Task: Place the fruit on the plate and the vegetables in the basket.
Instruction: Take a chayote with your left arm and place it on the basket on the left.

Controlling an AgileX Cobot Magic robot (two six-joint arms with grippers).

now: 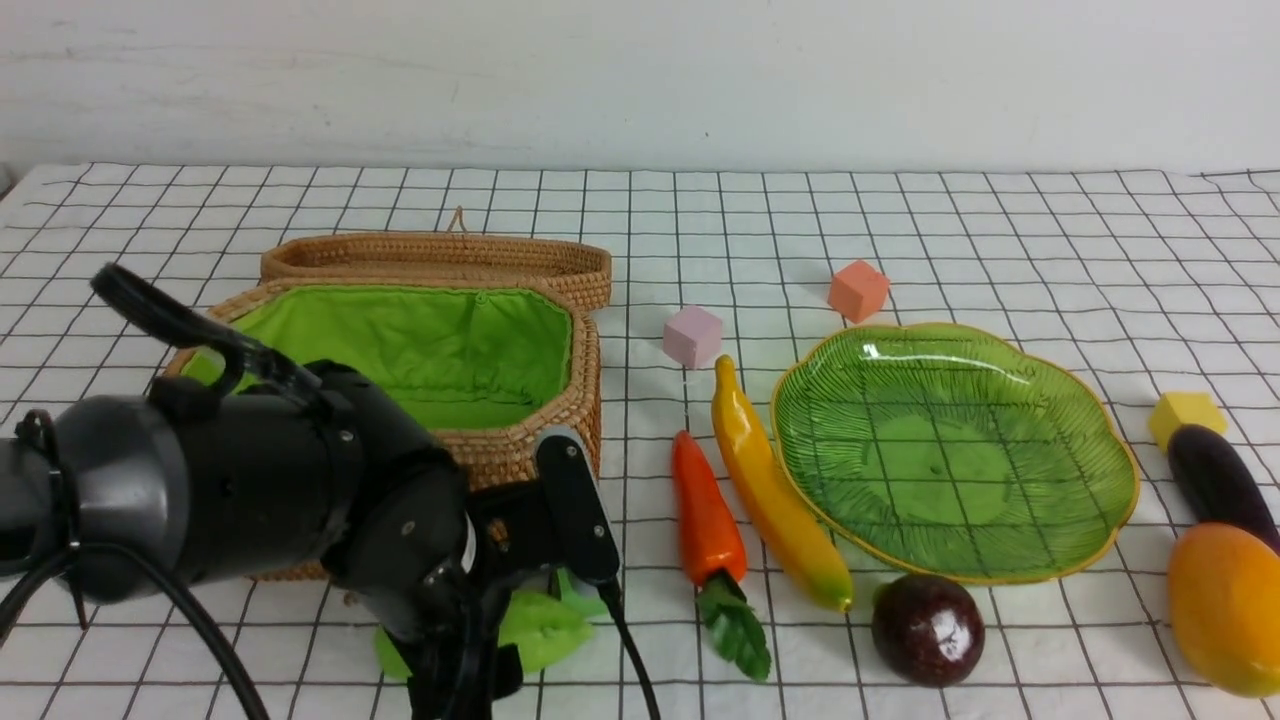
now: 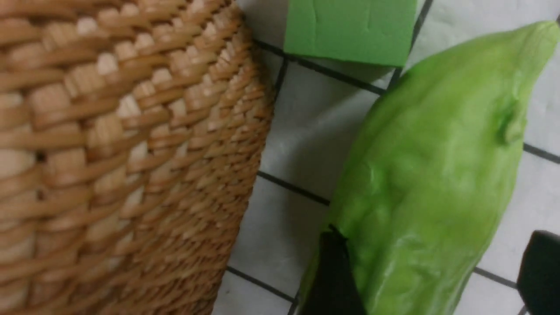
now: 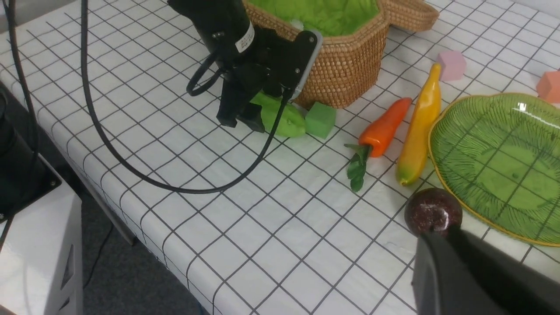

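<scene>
Produce lies unsorted on a checked surface. The basket on the robot's left has its lid folded back so vegetables can be dropped in, and the part of its inside in view shows only green lining. The plate on the right is bare, awaiting fruit. The mango and eggplant sit together at the far right, beyond the plate. The banana and carrot lie side by side between basket and plate, the banana close along the plate's rim.

The left gripper is down at the basket's near corner, jaws parted astride the gourd, which lies on the surface just beside the wicker wall. One finger touches the gourd and the other stands clear, so nothing is gripped. The low, straddling pose suggests a pickup for the short lift over the rim.

The right gripper, pinched closed and empty, hovers high up, well away from the maroon fruit, which rests in front of the plate. A green cube just beside the gourd, no part of the task, could crowd the closing jaws.
</scene>
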